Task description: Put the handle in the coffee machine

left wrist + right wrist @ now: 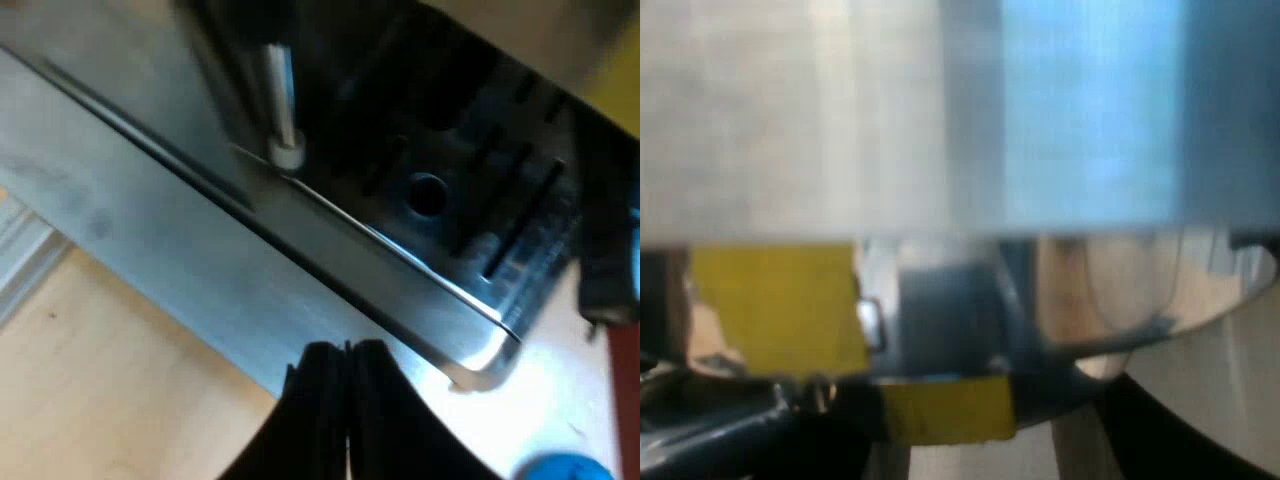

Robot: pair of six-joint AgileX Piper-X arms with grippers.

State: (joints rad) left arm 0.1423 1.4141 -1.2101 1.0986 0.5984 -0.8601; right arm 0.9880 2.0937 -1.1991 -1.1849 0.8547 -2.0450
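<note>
With the left tool (pixel 347 350) clenched empty beside the brushed-steel espresso machine's (pixel 150 200) slotted drip tray (pixel 450 190), and the right tool's (pixel 970 445) grip impossible to tell, the dark-handled metal holder (pixel 940 315), seemingly just under the machine's front, could strike it misaligned and twist loose.

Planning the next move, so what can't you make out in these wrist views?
Left wrist view: blue rounded object near the silver slotted drip tray, cut off by the frame edge; identity unclear.
Right wrist view: broad silver metal surface close against the camera hides what lies behind; yellow blocks unidentifiable.
</note>
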